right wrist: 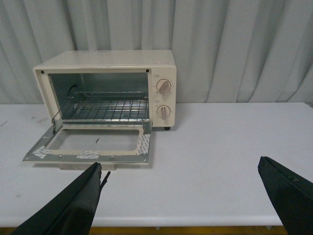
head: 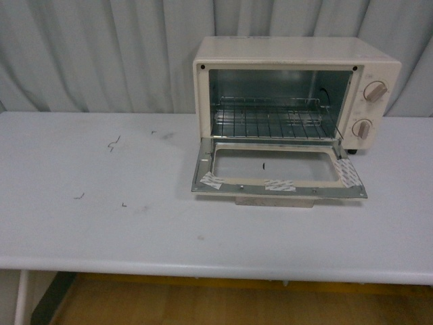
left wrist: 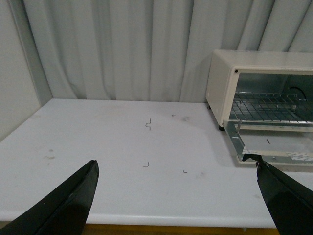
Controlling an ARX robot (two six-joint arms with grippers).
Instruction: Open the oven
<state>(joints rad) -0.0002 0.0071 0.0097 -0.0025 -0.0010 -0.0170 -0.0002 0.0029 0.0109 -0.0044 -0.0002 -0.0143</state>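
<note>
Danger from here is small, I think: the oven [head: 295, 95] stands with its door [head: 277, 172] already folded down flat, so the task looks finished, and trouble would come only if an arm swings forward and knocks the low door or pushes the light box on the table [head: 101, 223]. Inside the oven only the wire rack [head: 274, 120] is visible, with nothing on it. The left gripper [left wrist: 178, 196] has its fingers spread wide and empty, and the oven is ahead of it and off to its right side. The right gripper [right wrist: 186, 196] is also wide and empty, with the oven ahead and to its left, well apart.
</note>
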